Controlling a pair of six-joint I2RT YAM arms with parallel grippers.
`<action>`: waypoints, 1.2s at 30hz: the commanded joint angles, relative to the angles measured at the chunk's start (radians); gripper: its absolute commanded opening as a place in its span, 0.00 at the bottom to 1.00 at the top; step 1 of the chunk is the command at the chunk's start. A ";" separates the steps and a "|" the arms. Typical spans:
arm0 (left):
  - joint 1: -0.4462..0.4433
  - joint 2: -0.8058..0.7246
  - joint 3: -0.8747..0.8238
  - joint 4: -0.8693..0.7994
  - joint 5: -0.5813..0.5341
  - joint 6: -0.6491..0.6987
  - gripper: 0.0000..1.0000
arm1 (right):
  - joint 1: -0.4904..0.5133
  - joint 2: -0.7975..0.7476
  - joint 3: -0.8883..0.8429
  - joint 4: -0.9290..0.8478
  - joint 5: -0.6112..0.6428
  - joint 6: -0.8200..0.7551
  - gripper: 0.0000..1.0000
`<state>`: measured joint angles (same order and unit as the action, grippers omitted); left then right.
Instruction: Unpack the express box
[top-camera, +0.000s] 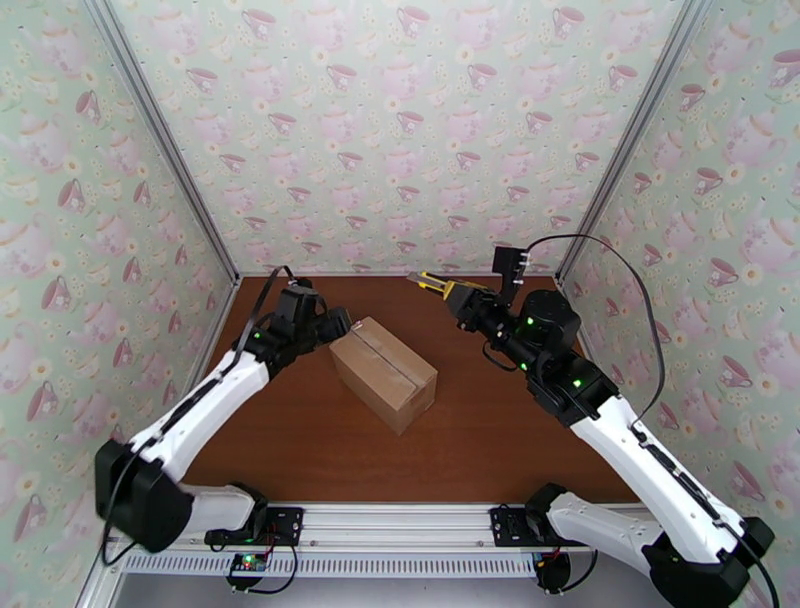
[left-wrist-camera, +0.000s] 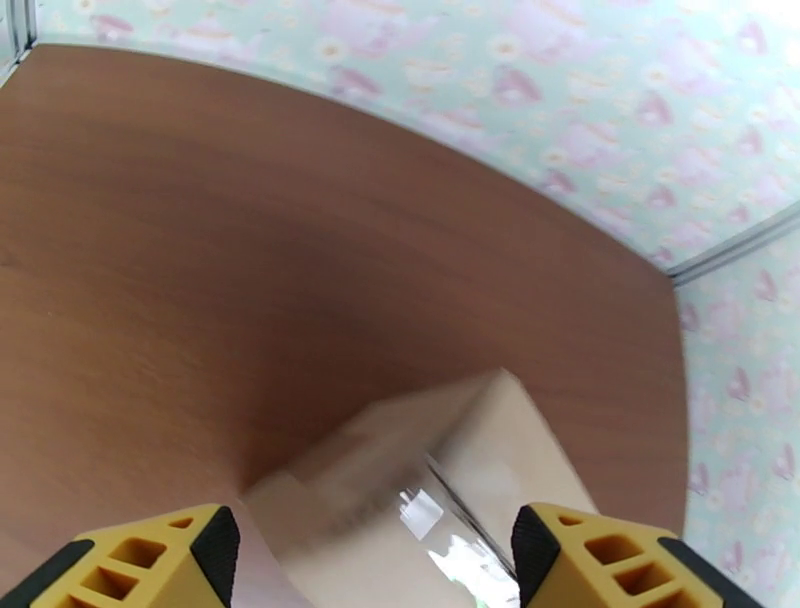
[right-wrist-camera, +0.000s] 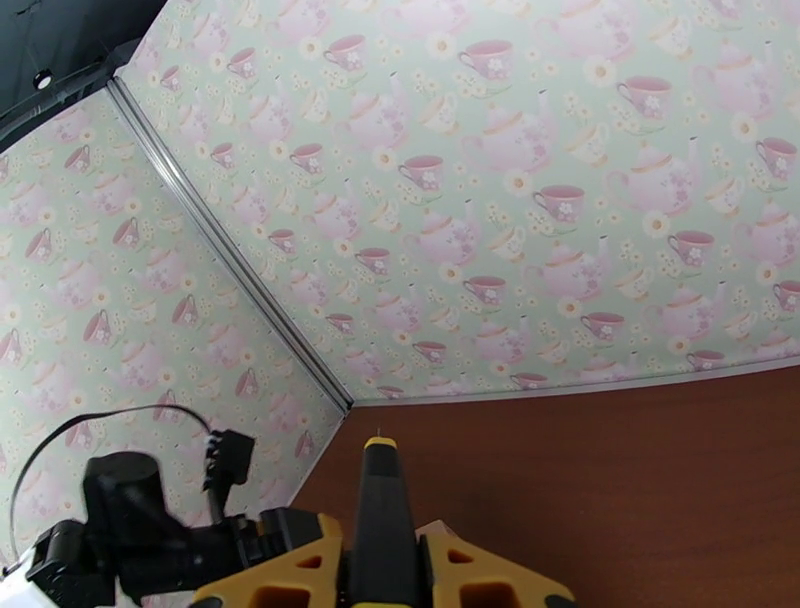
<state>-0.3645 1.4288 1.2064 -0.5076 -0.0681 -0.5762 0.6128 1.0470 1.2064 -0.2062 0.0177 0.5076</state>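
Note:
The express box (top-camera: 385, 372), a plain brown carton with closed flaps and a tape strip (top-camera: 388, 360) along its seam, lies at an angle mid-table. My left gripper (top-camera: 335, 322) hovers at its far-left end, open; in the left wrist view its yellow fingers (left-wrist-camera: 150, 560) straddle the blurred box (left-wrist-camera: 470, 450) and the glossy tape (left-wrist-camera: 440, 510). My right gripper (top-camera: 455, 292) is raised at the back, right of the box and apart from it, shut on a black tool with a yellow tip (top-camera: 428, 281). That tool (right-wrist-camera: 383, 500) juts forward from the right gripper (right-wrist-camera: 385, 565).
Teapot-patterned walls (top-camera: 400, 130) with metal corner posts (top-camera: 165, 140) enclose the brown table (top-camera: 300, 440) on three sides. The left arm (right-wrist-camera: 130, 520) appears low in the right wrist view. Bare tabletop lies in front of and to the right of the box.

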 joint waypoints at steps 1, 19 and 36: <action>0.043 0.101 0.058 0.049 0.078 0.081 0.75 | -0.005 -0.027 0.007 -0.008 -0.021 -0.007 0.00; 0.038 0.397 0.084 0.268 0.493 0.208 0.70 | -0.006 -0.097 -0.047 -0.027 -0.030 0.066 0.00; 0.077 0.409 0.058 0.362 0.464 0.134 0.69 | 0.025 -0.185 -0.168 -0.026 -0.037 0.165 0.00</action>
<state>-0.3145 1.8950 1.2964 -0.1402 0.4538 -0.4370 0.6277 0.8837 1.0386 -0.2462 -0.0196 0.6697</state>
